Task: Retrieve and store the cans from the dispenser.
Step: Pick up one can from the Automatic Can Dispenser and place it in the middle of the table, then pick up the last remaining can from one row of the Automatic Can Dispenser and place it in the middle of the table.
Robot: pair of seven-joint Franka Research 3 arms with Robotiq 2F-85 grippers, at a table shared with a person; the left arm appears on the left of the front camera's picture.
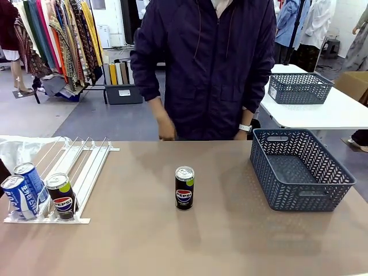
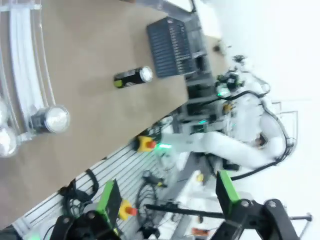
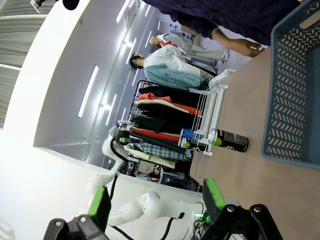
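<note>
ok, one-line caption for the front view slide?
Black Pepsi can stands upright between white rail dispenser holding three cans and empty dark grey lattice basket.

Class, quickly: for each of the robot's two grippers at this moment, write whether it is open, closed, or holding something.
Left gripper: open, holding nothing.
Right gripper: open, holding nothing.

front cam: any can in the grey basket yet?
No, the basket shows a bare floor, and the lone black can stands upright on the table, left of it.
</note>
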